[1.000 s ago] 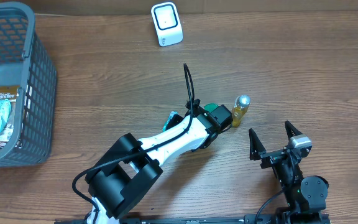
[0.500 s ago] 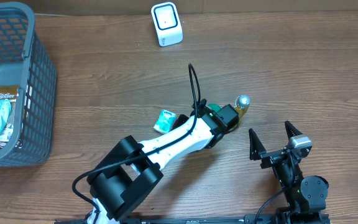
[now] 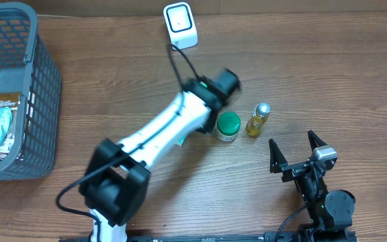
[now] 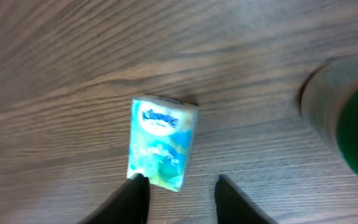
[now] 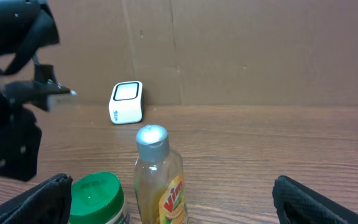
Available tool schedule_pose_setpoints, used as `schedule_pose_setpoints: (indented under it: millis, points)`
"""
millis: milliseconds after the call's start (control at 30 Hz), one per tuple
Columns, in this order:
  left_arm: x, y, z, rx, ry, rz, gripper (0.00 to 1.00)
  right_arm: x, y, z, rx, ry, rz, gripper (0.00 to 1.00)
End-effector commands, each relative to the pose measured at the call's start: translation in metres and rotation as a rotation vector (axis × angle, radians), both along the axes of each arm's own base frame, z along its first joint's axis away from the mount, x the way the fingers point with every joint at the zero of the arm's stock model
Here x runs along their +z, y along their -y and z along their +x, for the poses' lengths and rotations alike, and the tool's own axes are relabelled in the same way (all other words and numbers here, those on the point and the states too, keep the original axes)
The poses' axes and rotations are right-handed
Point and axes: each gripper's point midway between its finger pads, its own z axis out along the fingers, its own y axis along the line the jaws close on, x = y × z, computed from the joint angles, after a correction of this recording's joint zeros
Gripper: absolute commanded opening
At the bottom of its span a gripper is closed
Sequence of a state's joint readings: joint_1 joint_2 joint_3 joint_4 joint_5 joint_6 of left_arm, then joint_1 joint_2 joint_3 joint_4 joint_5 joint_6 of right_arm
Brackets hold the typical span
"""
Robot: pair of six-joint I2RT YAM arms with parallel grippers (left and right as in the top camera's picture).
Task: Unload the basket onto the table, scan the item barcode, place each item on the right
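The left gripper (image 4: 182,200) hung with jaws parted and empty above the Kleenex pack (image 4: 161,143), which lay flat on the table (image 4: 55,74), logo up, barcode probably underneath. The right gripper (image 3: 293,146) stood wide open. The scanner (image 3: 180,25) faced them from 12 o'clock.

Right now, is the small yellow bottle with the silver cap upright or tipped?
Upright: the small yellow silver-capped bottle stands vertical, cap on top.
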State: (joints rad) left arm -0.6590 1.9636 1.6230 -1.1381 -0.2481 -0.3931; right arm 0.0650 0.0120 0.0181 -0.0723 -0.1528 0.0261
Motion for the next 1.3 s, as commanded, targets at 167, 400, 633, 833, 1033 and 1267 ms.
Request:
schedule_pose_setpoints:
  millis: [167,400,633,833,1033,1267]
  points:
    - [-0.022,-0.032,-0.006,-0.010,-0.273,-0.349,0.36,-0.003,0.002,0.001,-0.010,-0.001,0.000,1.00]
    - [-0.059,-0.039,-0.024,-0.041,-0.352,-0.500,0.36,-0.003,0.002,0.001,-0.010,0.000,0.000,1.00]
    - [-0.077,-0.045,-0.018,-0.001,-0.301,-0.473,0.36,-0.003,0.002,0.001,-0.009,-0.001,0.000,1.00]
    - [-0.078,-0.046,-0.016,-0.001,-0.296,-0.465,0.37,-0.003,0.002,0.001,-0.010,-0.001,0.000,1.00]
    - [-0.083,-0.047,-0.023,0.011,-0.317,-0.460,0.21,-0.003,0.002,0.001,-0.010,-0.001,0.000,1.00]
    - [-0.083,-0.047,-0.023,0.010,-0.316,-0.461,0.04,-0.003,0.002,0.001,-0.010,-0.001,0.000,1.00]
